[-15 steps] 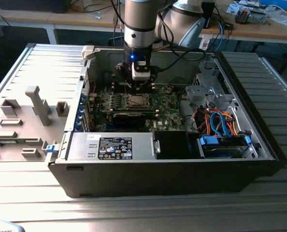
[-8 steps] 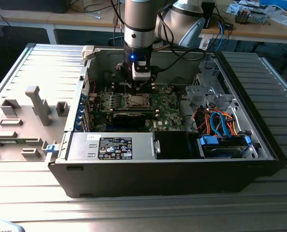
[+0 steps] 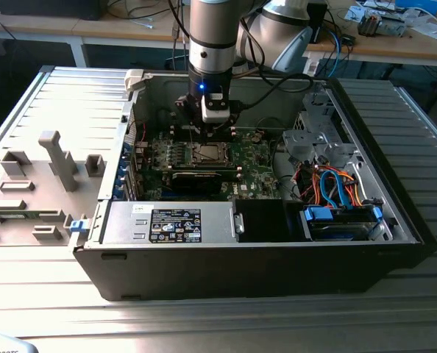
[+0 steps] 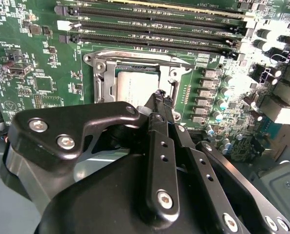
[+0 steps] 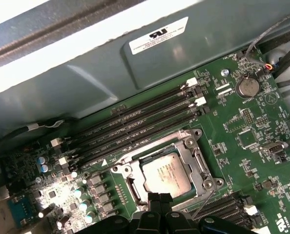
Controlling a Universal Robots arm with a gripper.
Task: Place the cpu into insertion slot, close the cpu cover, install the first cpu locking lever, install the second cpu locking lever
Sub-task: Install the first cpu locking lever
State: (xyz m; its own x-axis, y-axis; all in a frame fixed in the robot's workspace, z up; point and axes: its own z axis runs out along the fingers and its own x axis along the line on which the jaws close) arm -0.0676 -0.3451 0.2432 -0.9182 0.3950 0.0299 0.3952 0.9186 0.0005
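The cpu (image 5: 167, 174) (image 4: 133, 87) lies flat in the insertion slot (image 5: 121, 169) (image 4: 178, 73) on the green motherboard. The cpu cover (image 5: 195, 152) (image 4: 102, 80), a silvery frame, lies down around the chip. A thin metal lever rod (image 5: 203, 204) stands at an angle off one socket corner. Another rod (image 4: 135, 52) lies along the socket's side by the memory slots. My gripper (image 4: 159, 95) (image 5: 159, 197) hangs just above the socket's edge, its black fingers pressed together with nothing between them. In the exterior view, the gripper (image 3: 207, 123) is right over the socket (image 3: 207, 153).
Long black memory slots (image 5: 135, 122) run beside the socket. A labelled power-supply box (image 3: 171, 223) fills the case front, with a black bar-shaped module (image 3: 196, 178) behind it. Coloured cables (image 3: 336, 184) and a blue drive bay (image 3: 341, 219) are on the exterior view's right. Grey fixture blocks (image 3: 57, 158) stand outside the case.
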